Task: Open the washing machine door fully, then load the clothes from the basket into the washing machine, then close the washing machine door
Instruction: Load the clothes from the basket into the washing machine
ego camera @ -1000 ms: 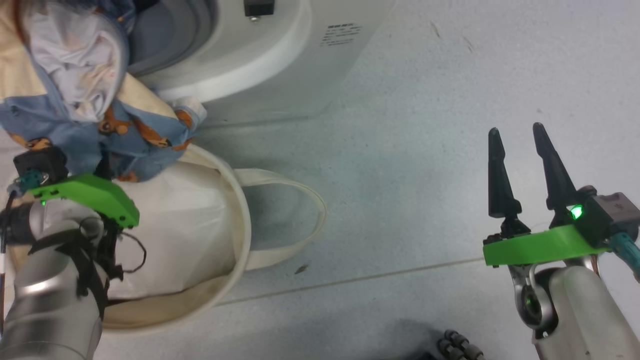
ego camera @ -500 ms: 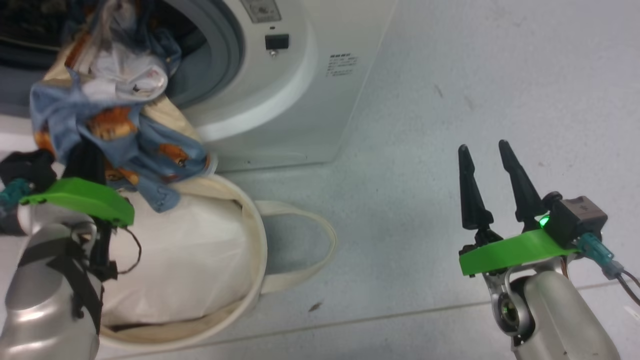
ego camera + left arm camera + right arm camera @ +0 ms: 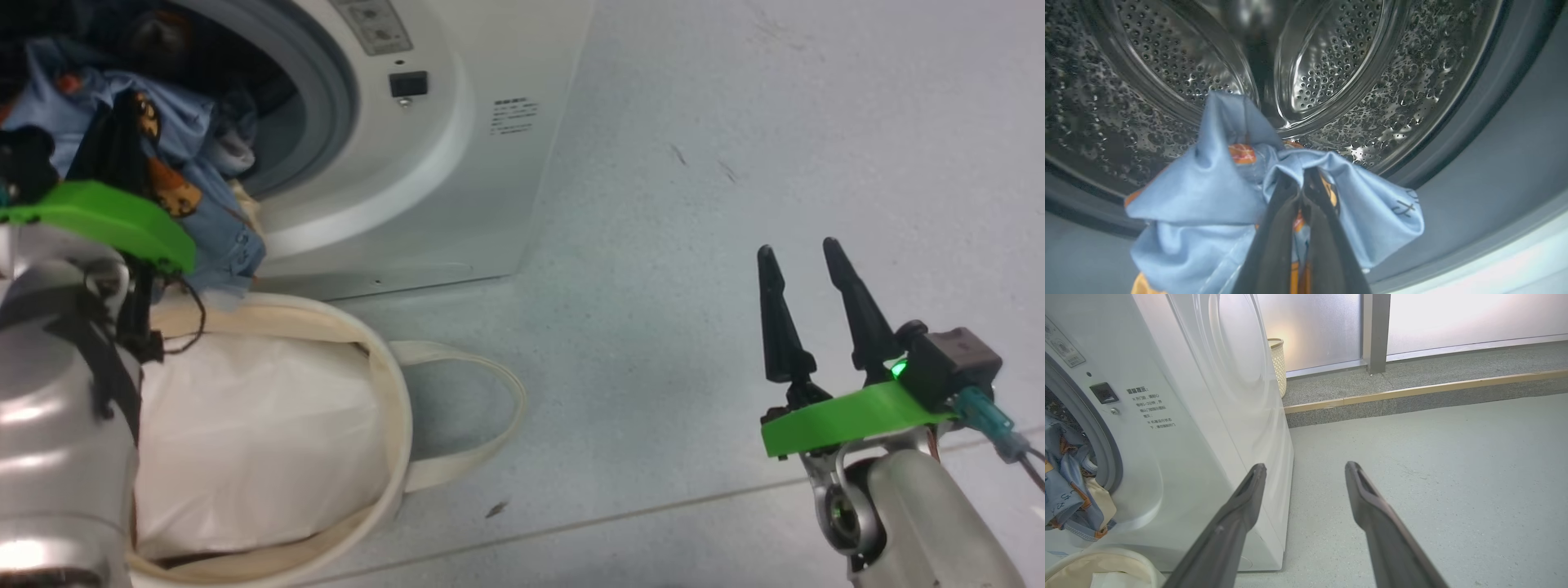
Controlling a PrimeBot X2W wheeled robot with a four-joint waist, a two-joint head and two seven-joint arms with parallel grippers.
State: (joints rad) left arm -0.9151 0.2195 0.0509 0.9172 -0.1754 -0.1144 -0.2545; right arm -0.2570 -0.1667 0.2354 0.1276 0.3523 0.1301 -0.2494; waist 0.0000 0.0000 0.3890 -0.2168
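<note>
- The left gripper has its fingers pressed together on a fold of the clothes, pinching the light-blue bear-print fabric at the mouth of the washing machine. The cloth hangs over the grey gasket in front of the perforated drum.
- Below it on the floor, just before the machine, stands the basket, with a plain white pad inside.
- Well to the right, the right gripper hovers over bare floor, fingers spread and holding nothing.
</note>
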